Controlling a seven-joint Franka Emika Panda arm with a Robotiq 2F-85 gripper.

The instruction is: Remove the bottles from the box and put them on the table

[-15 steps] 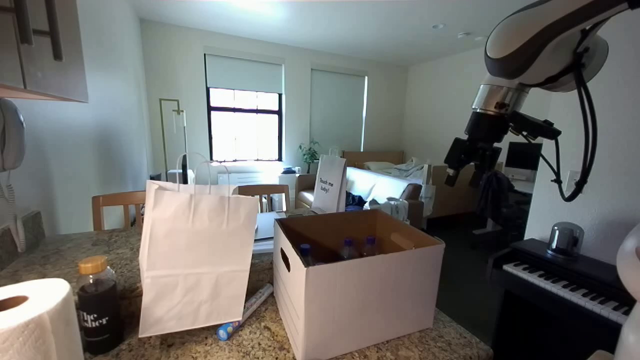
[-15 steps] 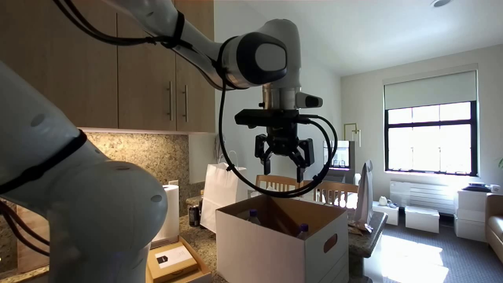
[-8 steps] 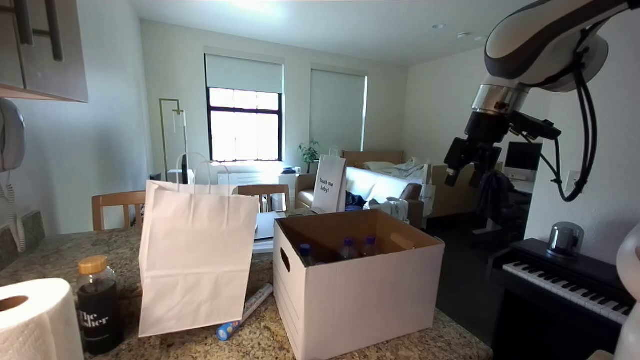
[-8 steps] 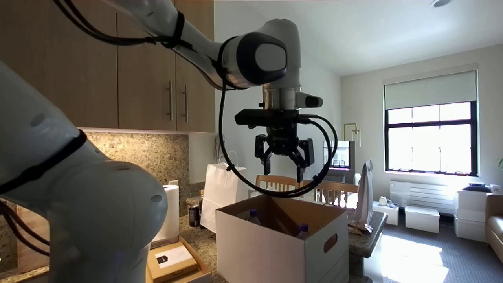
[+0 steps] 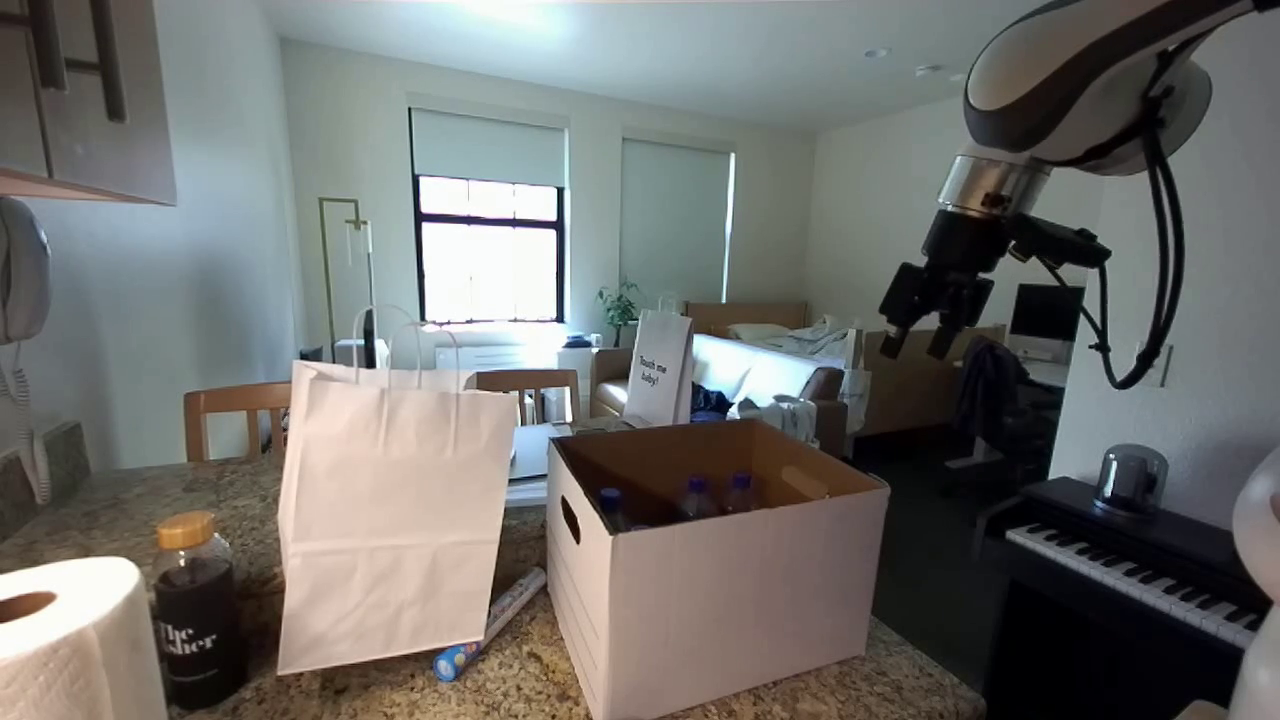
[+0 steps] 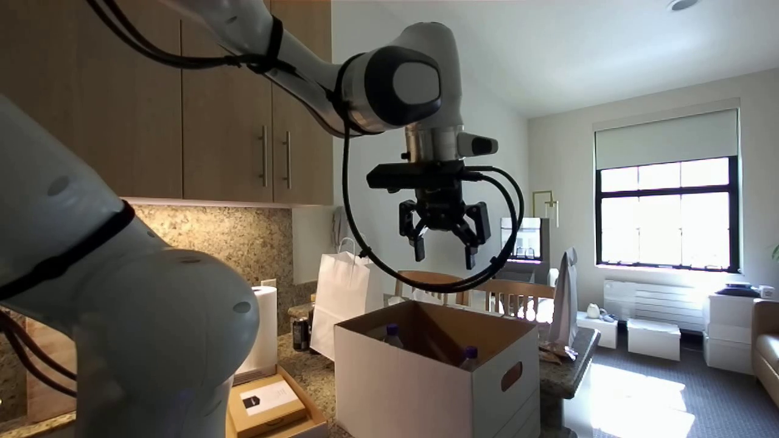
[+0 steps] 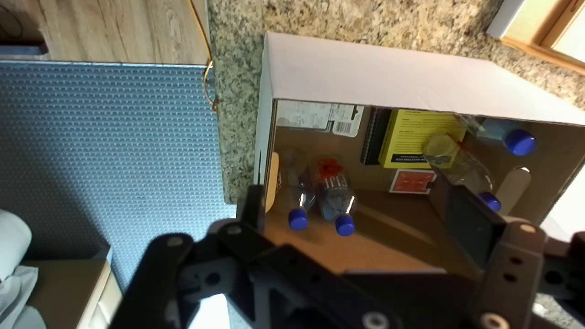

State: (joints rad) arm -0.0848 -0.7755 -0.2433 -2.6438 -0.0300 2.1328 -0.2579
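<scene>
Your black two-fingered gripper (image 6: 445, 253) hangs with its jaws spread wide, higher than the large white cardboard box (image 6: 401, 389) with a brown inside and apart from it. Inside that box, lower than your jaws, are four small clear plastic bottles (image 7: 336, 194) with blue caps; in the wrist view, two appear towards one jaw, two towards the other. The speckled grey-brown stone-look table (image 7: 315, 18) under the box lies well below your jaws.
</scene>
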